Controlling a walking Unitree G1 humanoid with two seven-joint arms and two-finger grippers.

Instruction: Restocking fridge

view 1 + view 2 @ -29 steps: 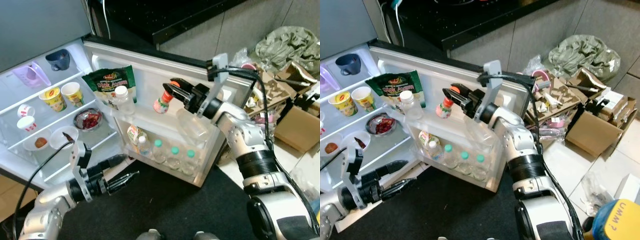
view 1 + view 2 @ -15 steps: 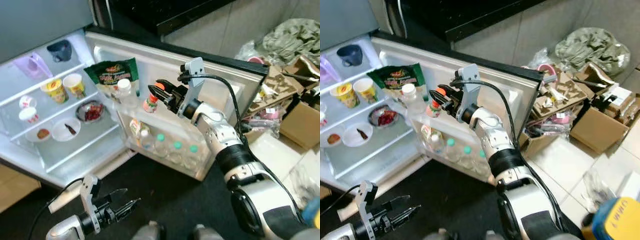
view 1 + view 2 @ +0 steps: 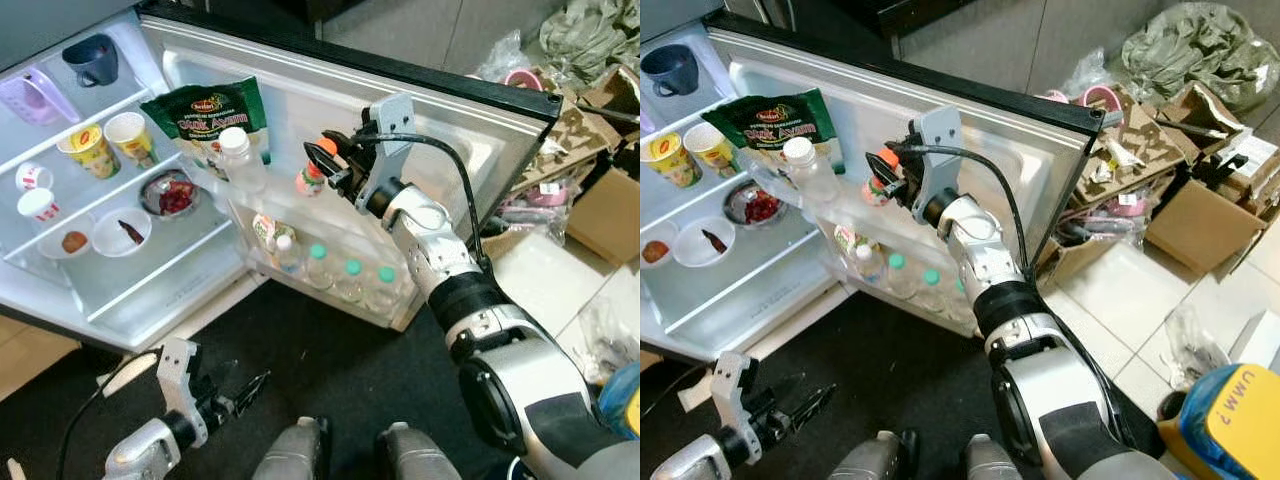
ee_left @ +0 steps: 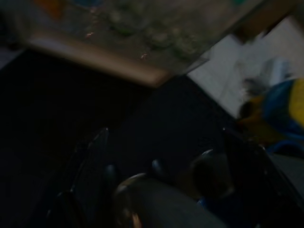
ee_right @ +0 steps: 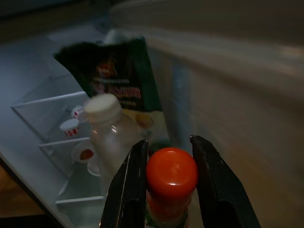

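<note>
My right gripper [image 3: 328,165] is shut on a small bottle [image 3: 311,178] with an orange-red cap. It holds the bottle upright at the fridge door's upper shelf [image 3: 300,215], right of a clear white-capped bottle [image 3: 240,160] and a green snack bag [image 3: 205,118]. In the right wrist view the red cap [image 5: 171,172] sits between the two black fingers [image 5: 127,190]. My left gripper [image 3: 245,392] hangs low over the black mat, open and empty. The left wrist view is dark, with its fingers [image 4: 88,161] standing apart.
The lower door shelf [image 3: 330,300] holds several bottles with teal caps. The fridge shelves [image 3: 150,265] carry cups, small bowls and a dish of red food. Cardboard boxes [image 3: 605,215] and clutter lie on the floor to the right. My feet [image 3: 300,455] stand on the black mat.
The whole view has shifted, so the camera moved. My left arm has sunk from in front of the fridge to low over the mat. The right gripper keeps the bottle at the door shelf.
</note>
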